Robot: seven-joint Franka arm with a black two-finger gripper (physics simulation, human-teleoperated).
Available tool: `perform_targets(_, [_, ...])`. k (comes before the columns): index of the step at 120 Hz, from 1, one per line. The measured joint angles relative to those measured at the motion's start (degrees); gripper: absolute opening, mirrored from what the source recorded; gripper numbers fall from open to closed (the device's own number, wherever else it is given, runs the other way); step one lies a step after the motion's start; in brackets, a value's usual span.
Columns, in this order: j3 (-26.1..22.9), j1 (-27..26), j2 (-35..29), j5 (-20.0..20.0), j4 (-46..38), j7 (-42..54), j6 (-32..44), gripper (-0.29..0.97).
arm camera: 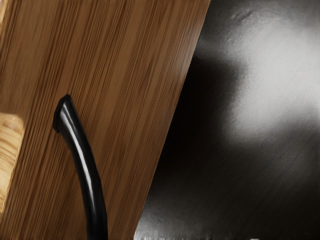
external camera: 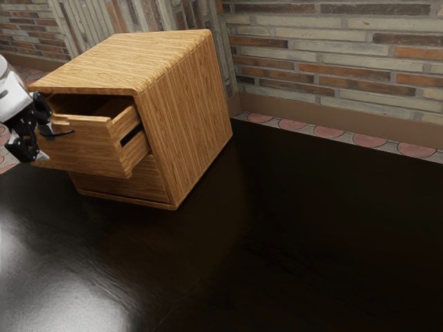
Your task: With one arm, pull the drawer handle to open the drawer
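Dark glossy table point(external camera: 291, 263), brick wall point(external camera: 332, 55) at 12 o'clock. Wooden cabinet point(external camera: 187, 104), drawer point(external camera: 83, 145) partly out. Gripper point(external camera: 41, 129) at its 9 o'clock by the black handle point(arm camera: 82, 170); can't tell jaw state.

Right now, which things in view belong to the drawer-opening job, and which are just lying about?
Part of the job:
- upper drawer, partly pulled out
- its black handle
- robot arm, reaching to that handle
- wooden cabinet that holds the drawer

Not part of it:
- lower drawer, shut
- dark table
- brick wall
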Motion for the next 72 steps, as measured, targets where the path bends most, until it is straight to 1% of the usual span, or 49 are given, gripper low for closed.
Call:
perform_targets(3, [0.05,-0.08,-0.11,0.0,-0.12,0.02,-0.05,0.47])
perform_targets(15, [0.12,-0.13,-0.72,0.02,-0.94,0.06,-0.18,0.58])
perform_targets(18, [0.1,-0.08,-0.91,0.03,-1.13,0.06,-0.22,0.59])
perform_targets(21, [0.09,-0.01,-1.25,0.02,-1.31,0.07,-0.28,0.57])
perform_targets(43, [0.04,0.35,-5.06,-0.03,-4.34,0.04,-0.4,0.64])
perform_targets(50, [0.04,0.38,-6.18,-0.05,-6.18,-0.02,-0.34,0.72])
perform_targets(72, [0.11,0.46,-7.25,-0.25,-8.29,-0.24,-0.01,0.66])
